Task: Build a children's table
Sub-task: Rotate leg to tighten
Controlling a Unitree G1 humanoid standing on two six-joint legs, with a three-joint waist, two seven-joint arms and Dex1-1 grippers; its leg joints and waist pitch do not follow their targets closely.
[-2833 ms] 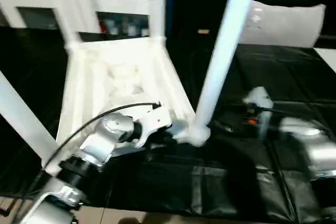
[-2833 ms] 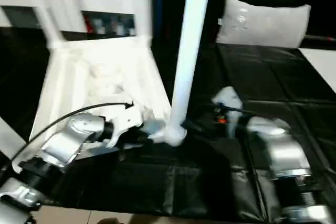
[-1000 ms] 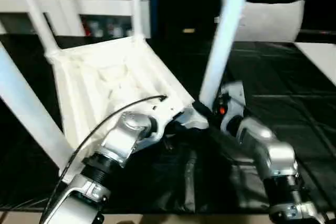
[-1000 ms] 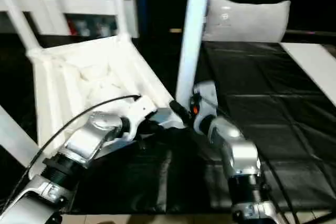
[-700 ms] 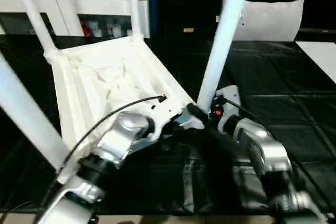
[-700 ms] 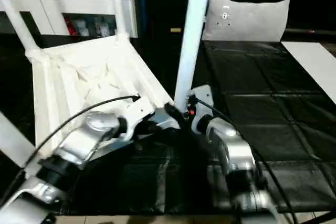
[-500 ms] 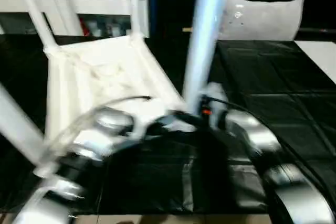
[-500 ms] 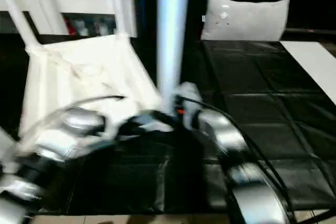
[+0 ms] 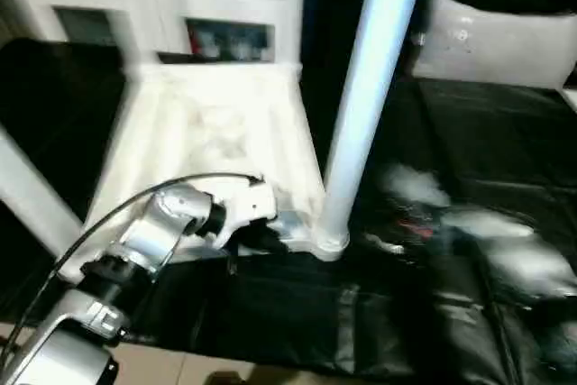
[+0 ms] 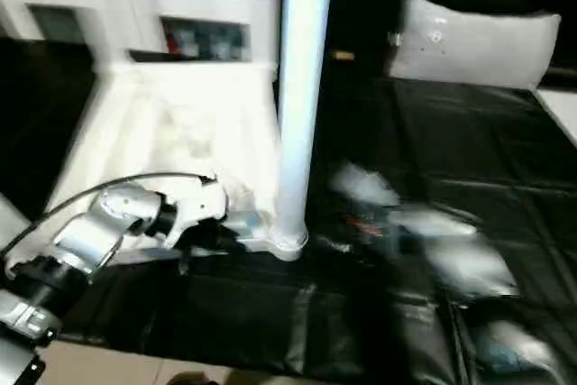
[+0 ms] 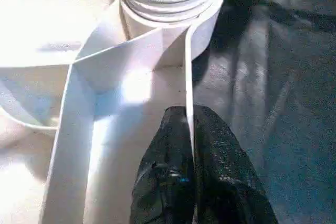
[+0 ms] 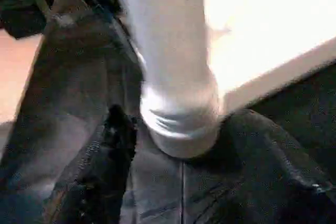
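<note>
Tabletop (image 9: 212, 146): white, lying underside up on the black floor covering (image 9: 487, 160), ribs and corner sockets exposed, presumably so legs can be driven in from above.

Near-right leg (image 9: 365, 87): standing upright in the near-right corner socket (image 11: 173, 9); threaded end visible at the socket mouth, so judged not fully seated.

Other legs: one at the near-left corner (image 9: 32, 196), rising out of frame; far ones standing upright at the two far corners.

Left gripper (image 11: 188, 129): fingers closed on the tabletop's near-right rim, one finger each side of the wall, just beside the socket; judged to steady the top while the leg is turned.

Right gripper (image 12: 173, 124): at the leg's base, one finger (image 12: 113, 129) left of it, apart from the leg; jaws apart, nothing held.

Chair back: grey, far right.

Cabinet (image 9: 180, 15): white, far left.
</note>
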